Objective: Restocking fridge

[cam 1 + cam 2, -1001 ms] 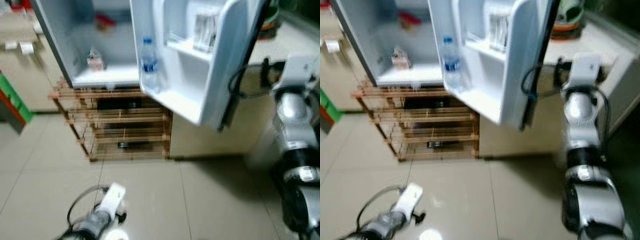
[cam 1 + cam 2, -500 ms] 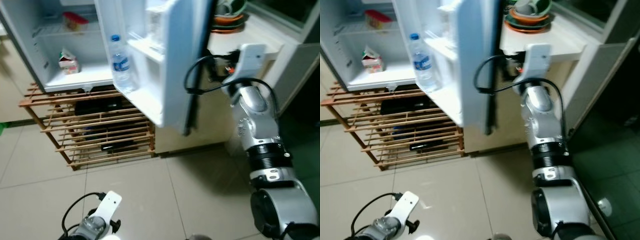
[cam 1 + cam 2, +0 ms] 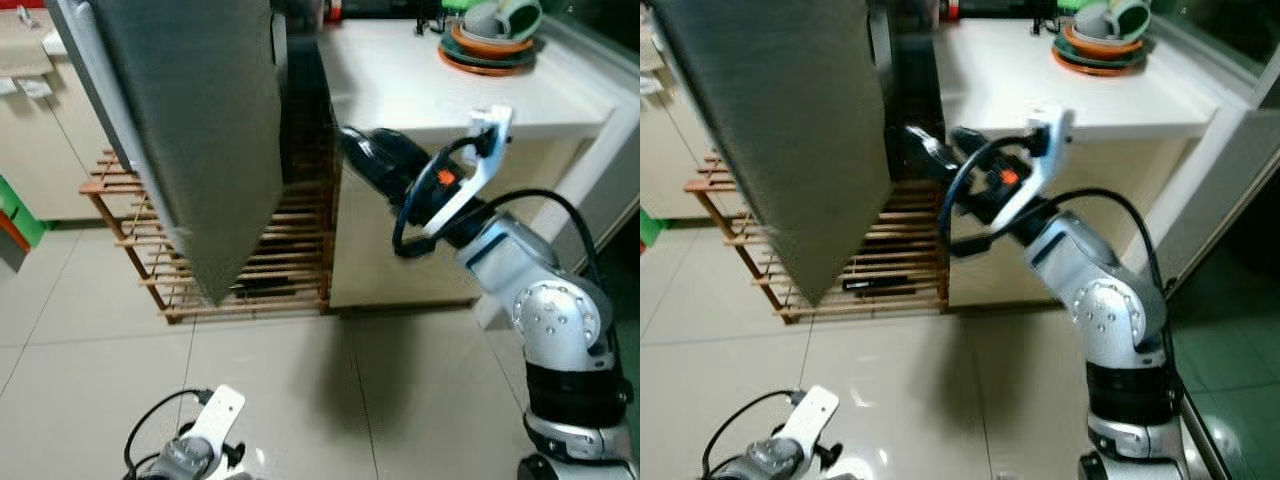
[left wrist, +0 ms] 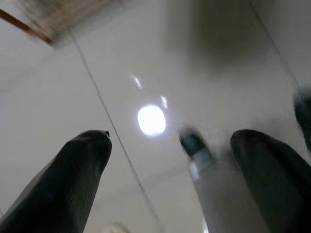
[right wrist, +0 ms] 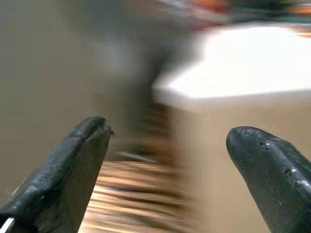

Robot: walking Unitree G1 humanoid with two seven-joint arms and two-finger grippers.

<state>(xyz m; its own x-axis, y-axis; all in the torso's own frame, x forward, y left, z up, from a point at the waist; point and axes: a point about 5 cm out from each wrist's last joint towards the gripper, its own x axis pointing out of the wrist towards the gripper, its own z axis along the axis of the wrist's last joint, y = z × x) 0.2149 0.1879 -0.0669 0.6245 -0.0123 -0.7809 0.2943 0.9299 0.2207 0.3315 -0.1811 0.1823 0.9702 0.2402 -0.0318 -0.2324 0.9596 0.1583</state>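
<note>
The left gripper (image 4: 165,160) is hanging idle over the floor (image 3: 90,380), jaws apart and empty. The fridge door (image 3: 190,130) is standing about half open above the wooden rack (image 3: 290,250). The right gripper (image 5: 170,160), jaws apart and empty, is reaching beside the door's edge by the counter (image 3: 420,80). Too hard a push could be jolting whatever is stocked inside, or catching a finger in the gap.
</note>
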